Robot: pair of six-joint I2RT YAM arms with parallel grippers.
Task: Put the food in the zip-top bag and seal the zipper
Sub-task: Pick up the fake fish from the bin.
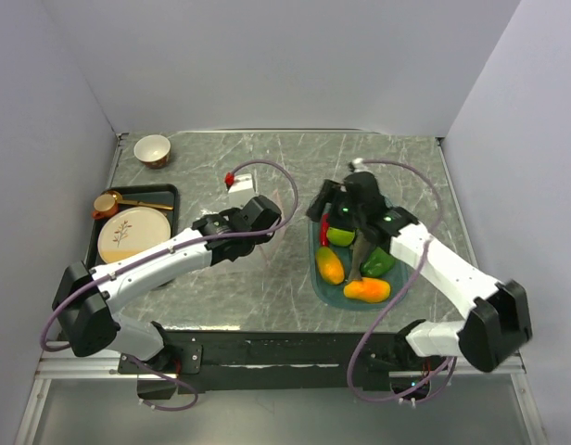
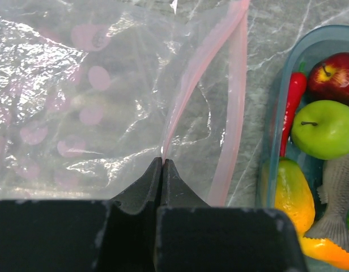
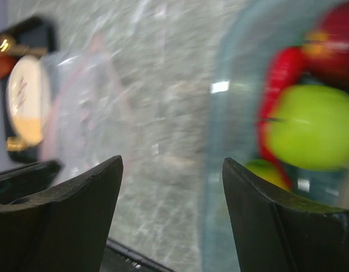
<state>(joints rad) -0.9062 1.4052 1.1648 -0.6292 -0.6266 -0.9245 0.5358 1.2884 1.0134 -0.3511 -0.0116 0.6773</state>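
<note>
Pinching zipper [image 2: 186, 85], left fingers [image 2: 141, 190] closed

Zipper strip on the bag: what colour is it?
The zipper is pale pink; left wrist view.

No readable text, label, brand, number or sign in any view. Bag [image 2: 78, 113]: pink dots only, no lettering. Plate [image 1: 134, 235]: dark sprig motif, no words.

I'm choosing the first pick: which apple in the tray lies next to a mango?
The green apple: it sits right beside an orange-yellow mango, while the dark red apple lies beyond it, away from the mango.
</note>
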